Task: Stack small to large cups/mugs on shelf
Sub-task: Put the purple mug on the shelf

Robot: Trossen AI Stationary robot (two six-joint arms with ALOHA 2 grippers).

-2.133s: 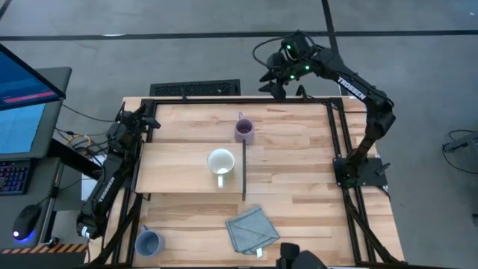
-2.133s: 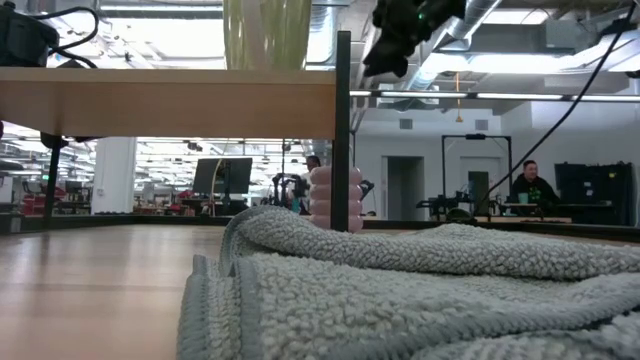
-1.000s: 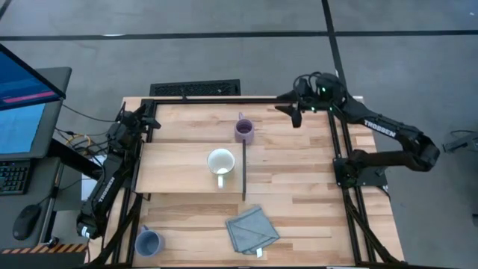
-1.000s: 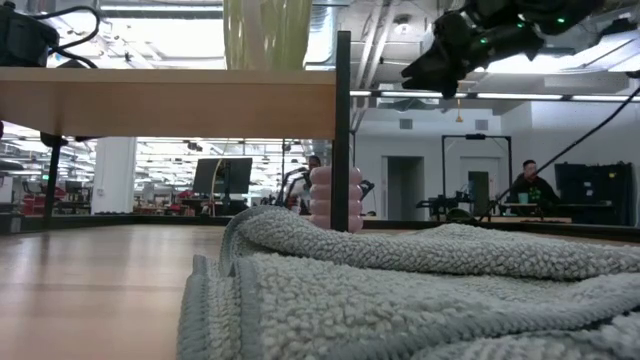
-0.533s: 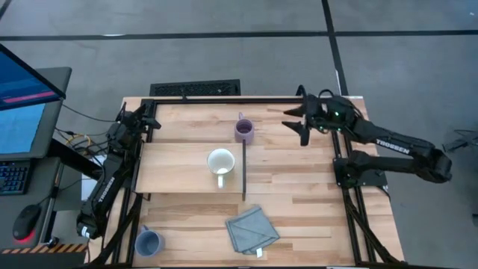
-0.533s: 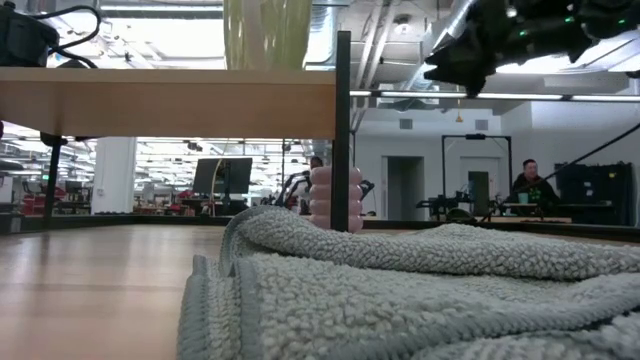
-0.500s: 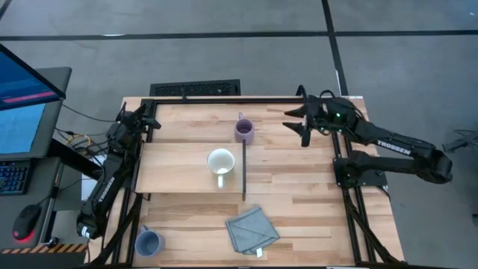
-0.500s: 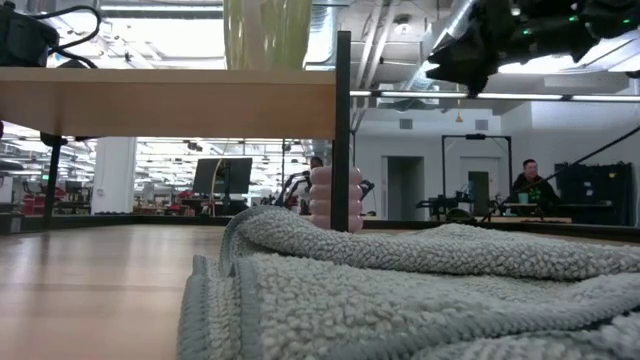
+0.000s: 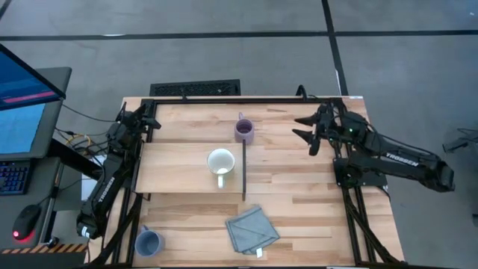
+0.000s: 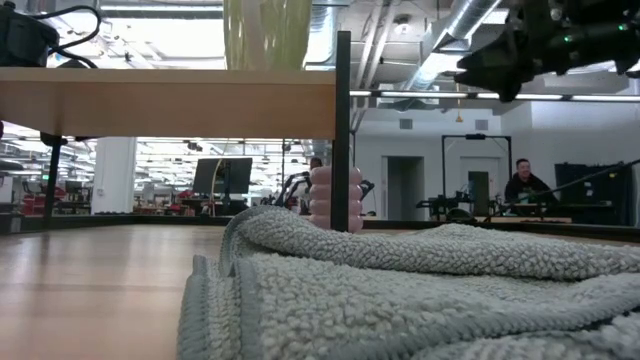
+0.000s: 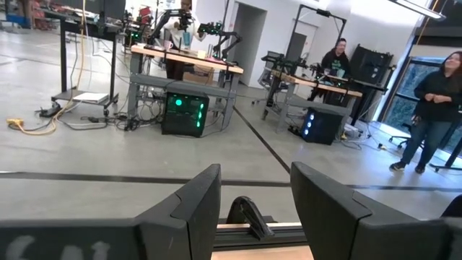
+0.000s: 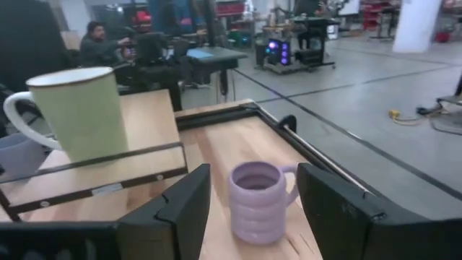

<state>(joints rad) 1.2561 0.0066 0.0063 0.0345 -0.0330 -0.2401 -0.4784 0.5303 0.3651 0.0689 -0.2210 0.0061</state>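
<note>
My right gripper [image 9: 308, 133] has swung down from the table's far edge and now faces the purple mug [image 9: 243, 130], jaws spread. From above, the white mug [image 9: 220, 163] is on the shelf [image 9: 172, 168]; the blue-grey mug [image 9: 149, 243] sits near the left arm's base. My right wrist view frames the ridged purple mug [image 12: 257, 200]: rigid, likely slippery, so I'd pinch its body. The left gripper [image 11: 254, 193] waits, spread.

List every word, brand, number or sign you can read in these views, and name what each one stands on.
"TROSSEN": white lettering on the right arm, seen from above.
A small label on the shelf's edge in the right wrist view: too blurred to read.
Marks on the monitor at the table's left: too small to read.
No print shows on the white mug, purple mug, blue-grey mug or cloth.
</note>
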